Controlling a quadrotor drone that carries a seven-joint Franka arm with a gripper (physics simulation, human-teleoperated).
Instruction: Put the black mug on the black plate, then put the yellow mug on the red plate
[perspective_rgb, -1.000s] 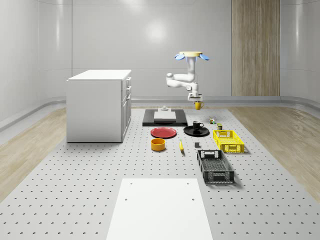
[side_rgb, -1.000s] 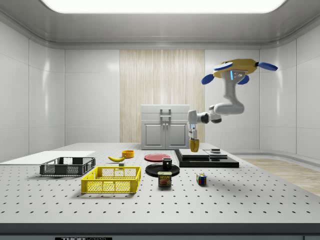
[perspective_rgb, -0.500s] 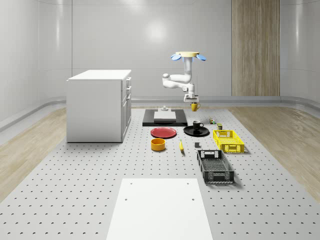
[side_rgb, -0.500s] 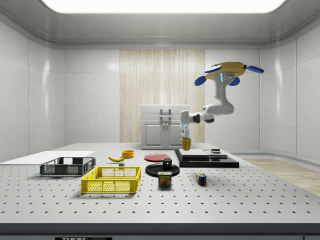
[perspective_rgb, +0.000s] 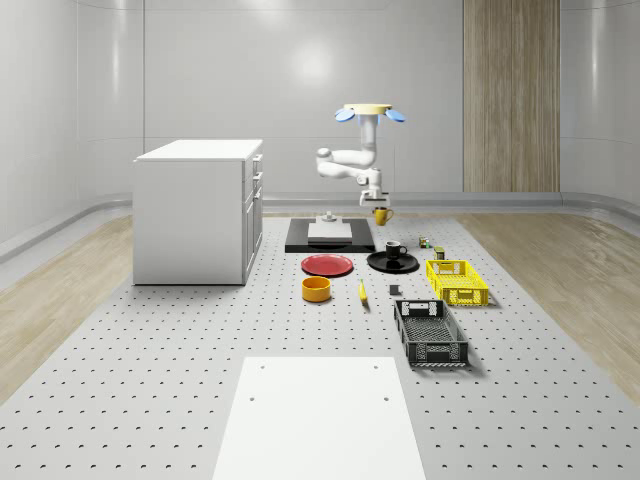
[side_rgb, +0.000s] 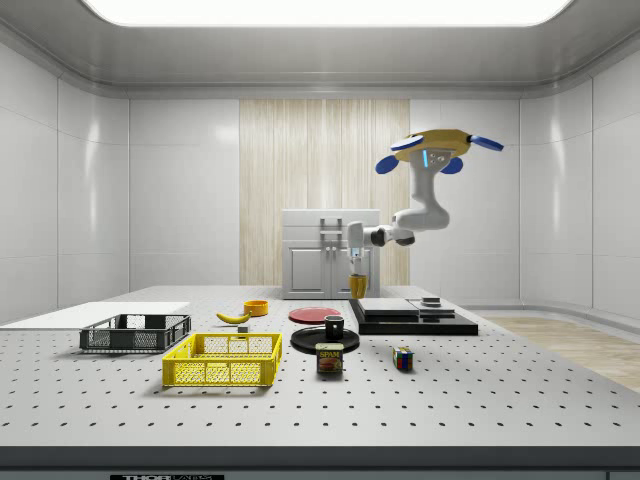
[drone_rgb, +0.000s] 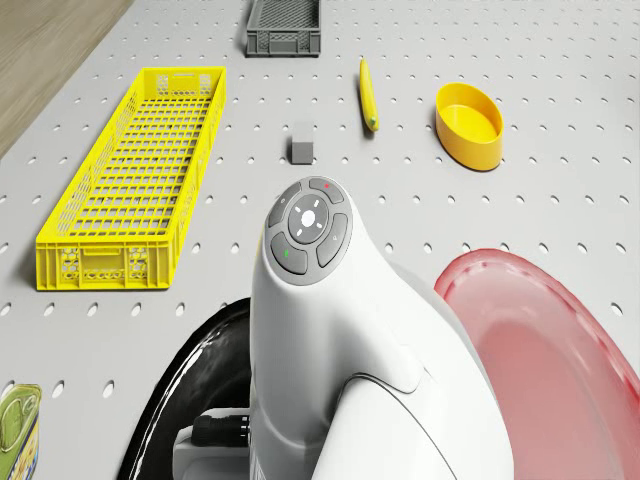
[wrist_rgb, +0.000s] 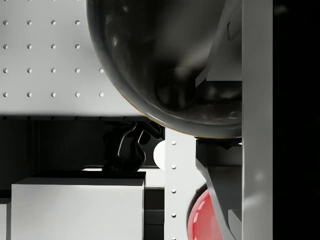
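Yellow mug (perspective_rgb: 381, 215) pinched in the tool (perspective_rgb: 379, 208), aloft; drone (perspective_rgb: 368, 112) hovers over bench's (perspective_rgb: 200, 330) far end. Black mug (perspective_rgb: 395, 250) sits on black plate (perspective_rgb: 376, 262).

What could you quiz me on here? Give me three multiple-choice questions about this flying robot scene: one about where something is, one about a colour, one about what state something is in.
1. Where is the black mug?
A. on the black plate
B. in the yellow crate
C. on the cabinet

2. What colour is the plate with nothing on it?
A. blue
B. red
C. green

3. What is the gripper doing?
A. resting open on the table
B. holding a banana
C. holding the yellow mug in the air

Answers: 1 A, the whole-scene view shows the mug standing on that plate. 2 B, the red plate lies bare. 3 C, the side view shows the mug hanging above the table while the drone hovers.
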